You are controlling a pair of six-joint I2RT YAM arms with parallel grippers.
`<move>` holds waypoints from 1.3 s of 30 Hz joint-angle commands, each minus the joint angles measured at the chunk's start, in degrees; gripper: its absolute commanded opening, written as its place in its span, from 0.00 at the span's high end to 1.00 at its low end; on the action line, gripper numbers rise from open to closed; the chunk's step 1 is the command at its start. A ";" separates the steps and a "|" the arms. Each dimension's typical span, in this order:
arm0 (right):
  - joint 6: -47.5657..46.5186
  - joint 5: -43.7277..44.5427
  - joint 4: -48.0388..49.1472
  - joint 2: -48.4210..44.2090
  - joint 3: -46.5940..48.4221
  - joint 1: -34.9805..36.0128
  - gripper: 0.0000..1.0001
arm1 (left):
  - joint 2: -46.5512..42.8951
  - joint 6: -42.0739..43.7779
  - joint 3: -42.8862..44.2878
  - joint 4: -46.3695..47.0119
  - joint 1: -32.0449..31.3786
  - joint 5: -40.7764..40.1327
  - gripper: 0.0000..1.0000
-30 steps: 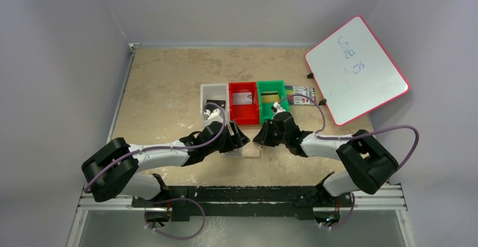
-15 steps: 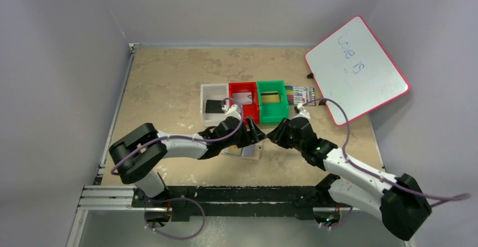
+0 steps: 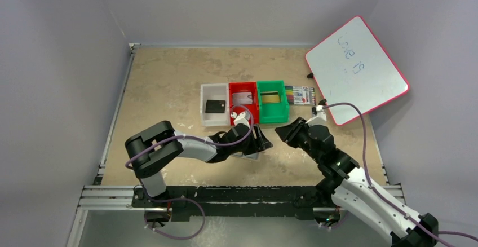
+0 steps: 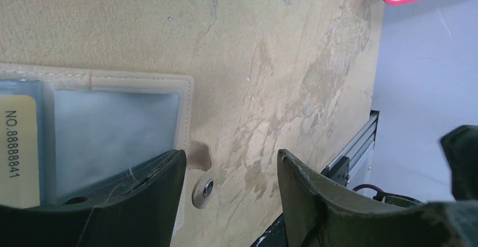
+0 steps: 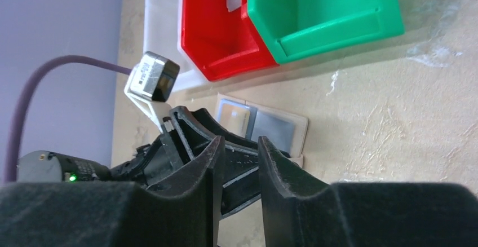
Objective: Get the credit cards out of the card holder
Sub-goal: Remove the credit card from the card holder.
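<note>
Card holder (image 5: 274,127) is lying open and flat on the table (image 3: 169,89), just in front of the row of bins, and your left arm is reaching over it. Starting at the left, the pocket on that side is showing a card (image 4: 20,140) with a printed number, so one card at least is waiting to come out. The pocket beside it is looking empty, though the plastic is too cloudy to be sure.

Your left gripper (image 4: 230,162) is holding its fingers (image 4: 141,202) well apart and gripping nothing. One is sitting over the cloudy pocket, the other is hanging over bare table, and the holder's edge and snap tab (image 4: 202,187) are lying between them.

Further right, your right gripper (image 5: 239,148) is hovering near the left one with its fingers only slightly parted and nothing between them. Behind them the white bin (image 5: 163,10), red bin (image 5: 225,61) and green bin (image 5: 327,27) are standing side by side.

Here is what you are risking:
- **Wrong grip:** if you close the left fingers where they are, they are likely to pinch the holder's edge or tab instead of the card, and the whole holder could lift.
- **Pinned card:** any downward pressure on the pockets may be trapping the card inside.
- **Collision:** the two grippers are working close together, so a careless reach could knock one into the other or push the holder away.
</note>
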 commanded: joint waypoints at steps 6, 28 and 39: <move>3.21 -9.47 9.41 8.46 -3.17 0.04 0.76 | -7.62 1.20 0.14 -6.33 -1.71 -6.40 0.40; 0.68 -24.43 26.00 24.13 0.09 0.04 0.74 | -21.21 6.00 -1.04 -21.09 -1.74 -14.53 0.37; -4.33 -32.57 30.66 39.11 5.60 0.17 0.72 | -34.32 4.08 -4.24 -33.62 -1.78 -27.41 0.38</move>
